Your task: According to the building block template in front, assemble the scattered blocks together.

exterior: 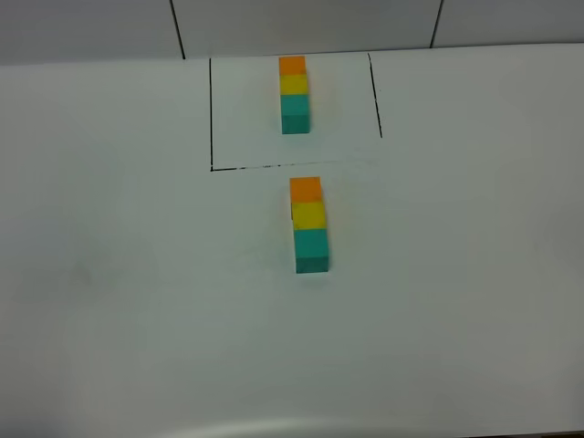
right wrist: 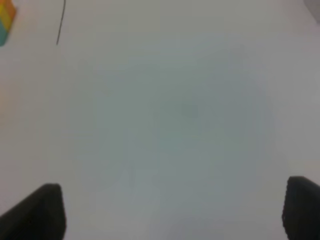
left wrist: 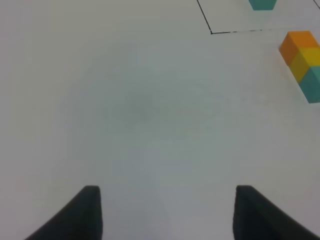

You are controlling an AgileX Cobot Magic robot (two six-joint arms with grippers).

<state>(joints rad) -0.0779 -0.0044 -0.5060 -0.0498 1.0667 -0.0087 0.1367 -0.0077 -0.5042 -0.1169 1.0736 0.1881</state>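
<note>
The template (exterior: 294,94) is a row of orange, yellow and teal cubes at the back of the table, inside a thin black outline (exterior: 211,109). In front of it, the orange block (exterior: 305,189), yellow block (exterior: 308,215) and teal block (exterior: 311,248) stand joined in a row in the same order. The row also shows in the left wrist view (left wrist: 302,60) and the template at the edge of the right wrist view (right wrist: 5,17). My left gripper (left wrist: 167,212) is open and empty, well away from the row. My right gripper (right wrist: 172,210) is open and empty over bare table. Neither arm shows in the exterior view.
The white table (exterior: 137,292) has a back edge against a tiled wall (exterior: 301,23). The teal end of the template (left wrist: 262,4) and a corner of the outline (left wrist: 212,32) show in the left wrist view.
</note>
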